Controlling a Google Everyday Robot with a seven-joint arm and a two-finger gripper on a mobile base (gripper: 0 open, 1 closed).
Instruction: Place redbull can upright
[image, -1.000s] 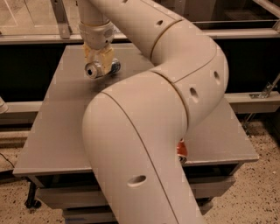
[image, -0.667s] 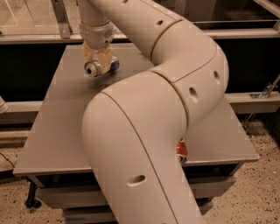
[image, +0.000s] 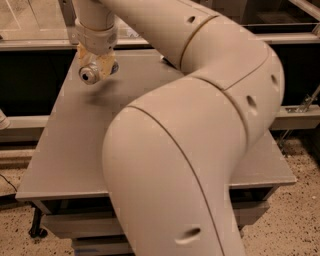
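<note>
Gripper (image: 96, 67), upper left of the view, clasps the redbull can (image: 89, 76) between its pale yellow fingers (image: 105, 64); the can lies on its side in the grasp, its silver end turned toward the camera, with a strip of blue body showing past the fingers on the right; can and gripper hang clear of the table (image: 65, 150), and a soft shadow falls on the surface just below them. Nearest the camera, the cream arm (image: 200, 125) fills the lower centre and rises to a bent elbow at right; it hides much of the grey tabletop. Below the table's front edge, drawers and a dark caster (image: 37, 232) stand on speckled floor (image: 300, 215). Beyond the table's far edge runs a pale rail (image: 35, 44).
</note>
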